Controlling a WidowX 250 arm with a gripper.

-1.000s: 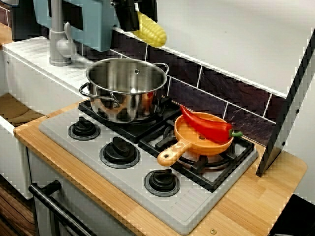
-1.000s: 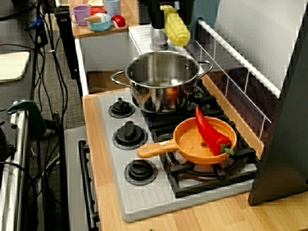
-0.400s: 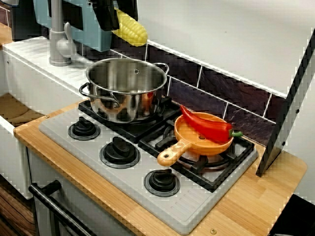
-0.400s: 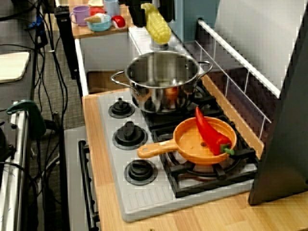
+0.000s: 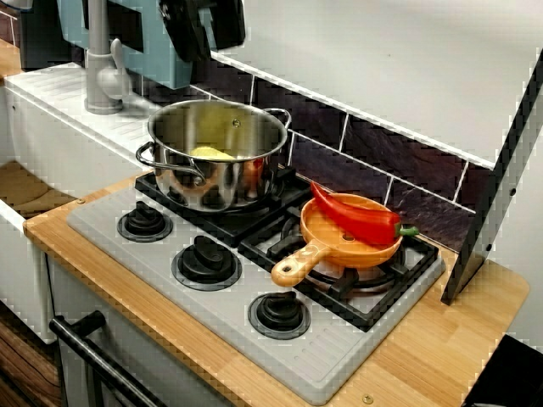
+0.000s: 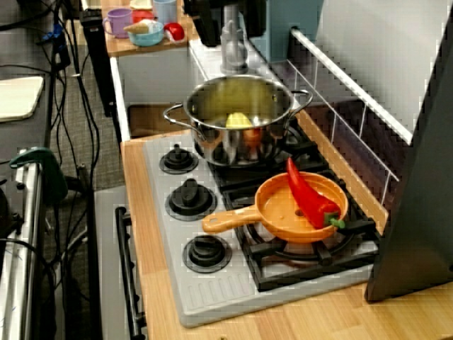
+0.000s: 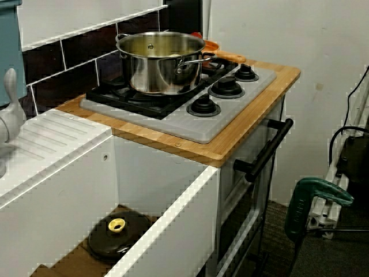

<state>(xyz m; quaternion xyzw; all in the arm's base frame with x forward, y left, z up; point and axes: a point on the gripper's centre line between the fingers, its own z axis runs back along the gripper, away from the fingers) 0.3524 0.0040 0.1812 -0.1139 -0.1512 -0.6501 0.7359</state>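
A yellow corn cob (image 5: 210, 153) (image 6: 239, 120) lies inside the steel pot (image 5: 212, 182) (image 6: 233, 145) (image 7: 155, 69) on the back left burner. My black gripper (image 5: 208, 44) (image 6: 226, 25) hangs above the pot's far rim, open, with nothing between its fingers. On the right burner sits an orange pan (image 5: 339, 246) (image 6: 279, 209) with a red pepper (image 5: 356, 216) (image 6: 308, 195) lying across it. In the low view from the sink side the gripper is out of frame, and the pot hides most of the pan.
A grey tap (image 5: 102, 76) stands left of the stove by the white sink, where a dark lid (image 7: 118, 234) lies. A black panel (image 5: 501, 170) leans at the right. Three knobs (image 5: 206, 259) line the front. Cups sit on a side table (image 6: 145, 28).
The gripper moved left over the pot with the corn, then opened. The corn dropped out of it into the pot. Pan and pepper have not moved.
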